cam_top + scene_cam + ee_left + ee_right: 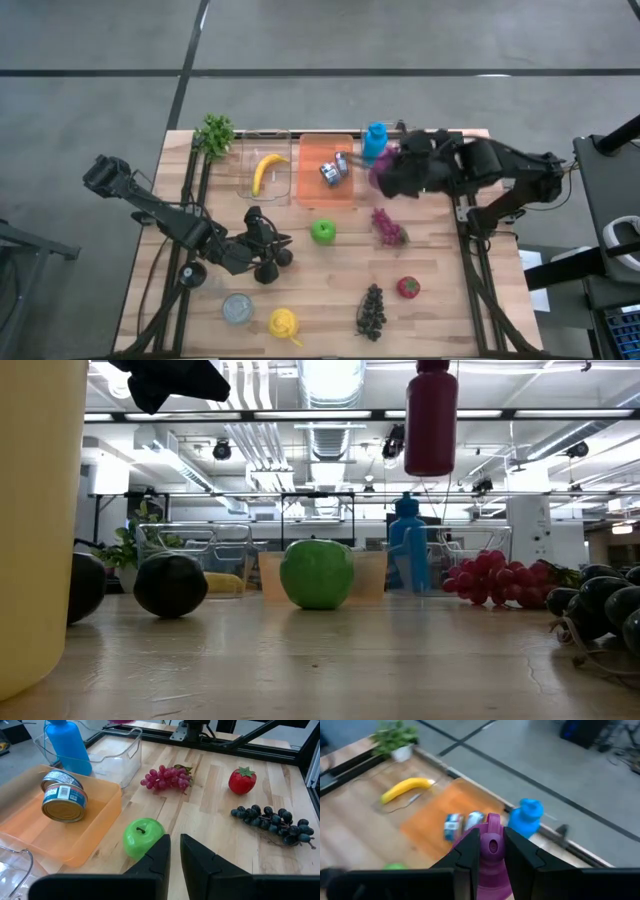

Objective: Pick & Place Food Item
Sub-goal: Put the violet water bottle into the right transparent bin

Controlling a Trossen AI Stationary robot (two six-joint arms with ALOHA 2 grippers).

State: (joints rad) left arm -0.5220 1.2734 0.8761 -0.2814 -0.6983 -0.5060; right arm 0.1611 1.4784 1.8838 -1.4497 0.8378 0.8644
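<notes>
Cans (334,168), 2, lie in 1 orange tray (312,187); right gripper (491,851) clamps 1 purple bottle (493,845); left gripper (174,854) closed, empty.

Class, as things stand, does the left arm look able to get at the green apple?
Probably yes. The left end effector sits just short of the green apple, with only bare table between them. Its fingers are nearly shut and empty, so they would have to open first.
</notes>
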